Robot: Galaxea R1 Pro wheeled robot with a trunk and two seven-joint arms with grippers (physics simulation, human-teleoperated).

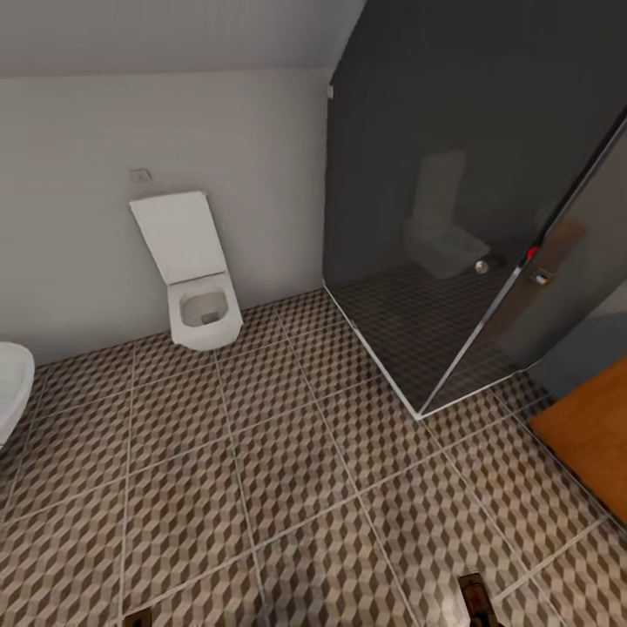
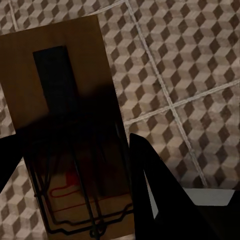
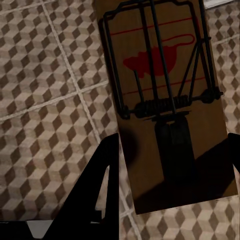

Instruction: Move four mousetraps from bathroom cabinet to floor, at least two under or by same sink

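Both hands carry a trap. Left hand [image 2: 75,190]: dark fingers closed either side of a mousetrap [image 2: 65,125], wooden board with wire bar and red printed mark, held over the bathroom floor [image 2: 190,60]. Right hand [image 3: 170,185]: same story, fingers shut on a second mousetrap [image 3: 167,100], red mouse print and spring coil clearly visible, cube-pattern tiles behind it.

Head view: the tips of the two loads just show at the bottom edge, the right one at [image 1: 477,601]. Ahead is open tiled floor [image 1: 287,453], a wall-hung toilet [image 1: 196,279], a dark glass shower enclosure [image 1: 453,218], and a white rounded fixture cut off at the left edge [image 1: 10,387]; can't tell what it is. An orange-brown wooden surface [image 1: 592,431] at right is probably the cabinet top.

Progress, my read:
- Two traps out of the cabinet and in hand, none visible on the floor yet.
- Other two traps not accounted for in these frames.
- Sink isn't identifiable here, so the robot likely needs to turn toward it before setting these down beside or under it.
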